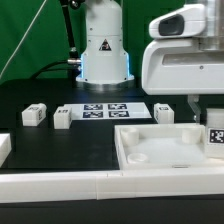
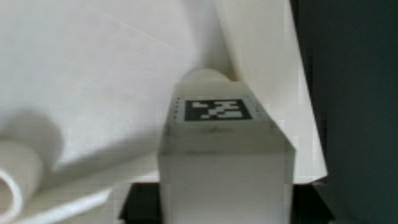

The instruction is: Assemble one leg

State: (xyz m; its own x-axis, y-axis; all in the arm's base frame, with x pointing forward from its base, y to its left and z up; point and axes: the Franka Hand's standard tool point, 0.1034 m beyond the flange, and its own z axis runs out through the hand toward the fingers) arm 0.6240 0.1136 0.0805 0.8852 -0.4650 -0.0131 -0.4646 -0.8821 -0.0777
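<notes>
My gripper (image 1: 207, 117) is shut on a leg (image 1: 214, 135), a small white block with a black-and-white tag. It holds the leg upright over the right side of the large white tray-like part (image 1: 160, 150). In the wrist view the leg (image 2: 222, 150) fills the space between my dark fingers (image 2: 150, 200), tag facing the camera, with the tray part's inner face and rim (image 2: 267, 60) behind it. Three more legs rest on the black table: two at the exterior view's left (image 1: 34, 115) (image 1: 63, 118) and one behind the tray part (image 1: 165, 112).
The marker board (image 1: 105, 110) lies on the table in front of the robot base (image 1: 104, 50). A white part's corner (image 1: 4, 148) shows at the exterior view's left edge. A white ledge (image 1: 60, 195) runs along the front.
</notes>
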